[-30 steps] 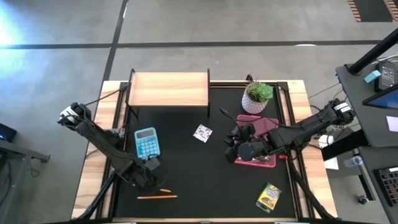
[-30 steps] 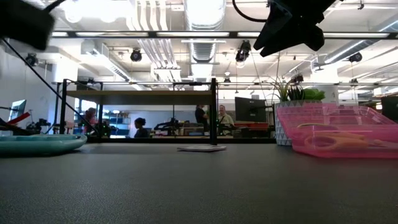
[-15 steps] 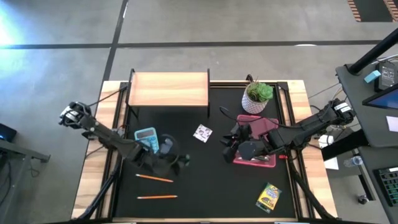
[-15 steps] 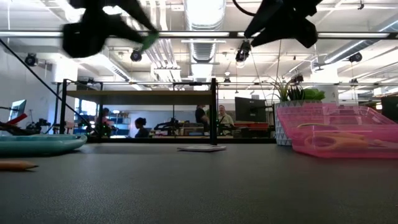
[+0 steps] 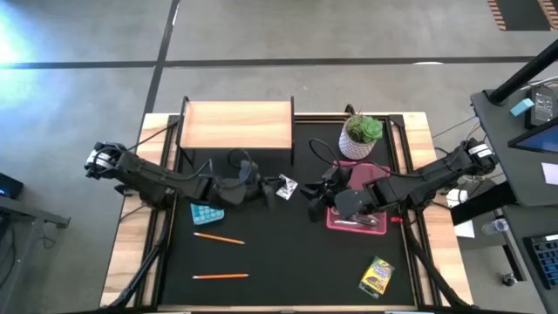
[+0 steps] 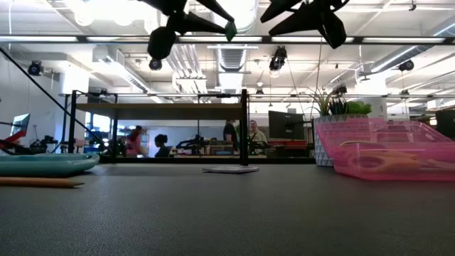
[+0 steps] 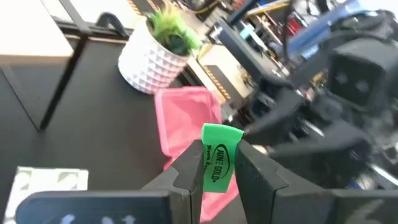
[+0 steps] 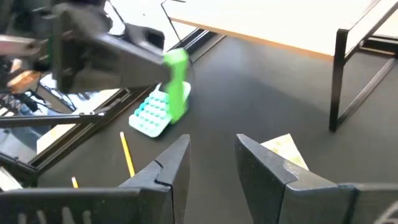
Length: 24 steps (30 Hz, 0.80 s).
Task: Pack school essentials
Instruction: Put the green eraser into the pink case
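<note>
A green eraser (image 7: 219, 155) with a printed label is held in my left gripper (image 7: 216, 177), high over the table's middle (image 5: 266, 189) and close to the white patterned card (image 5: 286, 186). My right gripper (image 8: 211, 163) hangs open and empty facing it (image 5: 310, 202), beside the pink case (image 5: 357, 209); the eraser (image 8: 177, 90) shows ahead of it. Two orange pencils (image 5: 218, 237) (image 5: 220, 276) and a crayon box (image 5: 377, 275) lie flat on the black mat. My left gripper pinches the eraser's two narrow long sides (image 7: 214, 180) between its two fingers. The fingers reach almost level from the table's left and lie across the eraser. Its free end (image 7: 222, 134) sticks out beside the fingertips, well clear of the table.
A wooden shelf (image 5: 235, 125) stands at the far edge and a potted plant (image 5: 360, 135) at the far right. A light-blue calculator (image 5: 207, 213) lies partly under my left arm. People stand in the room beyond the table.
My left gripper has swung up from the near left, by the pencils, toward the table's middle and my right gripper, carrying the eraser. It has tipped from pointing down to nearly level. My right gripper has tipped up a little.
</note>
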Each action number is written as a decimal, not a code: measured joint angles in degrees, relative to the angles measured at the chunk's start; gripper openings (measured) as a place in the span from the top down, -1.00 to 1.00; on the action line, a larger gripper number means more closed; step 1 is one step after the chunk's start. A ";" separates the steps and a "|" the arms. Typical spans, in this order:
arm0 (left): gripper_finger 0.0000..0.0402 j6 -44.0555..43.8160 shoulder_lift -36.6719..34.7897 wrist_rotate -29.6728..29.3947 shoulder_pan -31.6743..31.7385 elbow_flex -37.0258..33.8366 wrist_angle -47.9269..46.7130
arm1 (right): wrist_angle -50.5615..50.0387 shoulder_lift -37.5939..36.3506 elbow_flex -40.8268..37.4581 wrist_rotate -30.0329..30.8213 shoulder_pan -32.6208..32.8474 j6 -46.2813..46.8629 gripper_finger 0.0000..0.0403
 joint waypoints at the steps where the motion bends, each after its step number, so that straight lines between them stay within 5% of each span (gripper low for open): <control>1: 0.70 0.00 0.02 0.03 0.64 0.00 0.30 | 0.02 0.00 0.00 -0.01 -0.11 0.00 0.42; 24: 0.70 -0.05 0.68 2.95 4.01 0.11 3.05 | 8.88 0.00 0.01 -0.14 -2.99 -4.39 0.42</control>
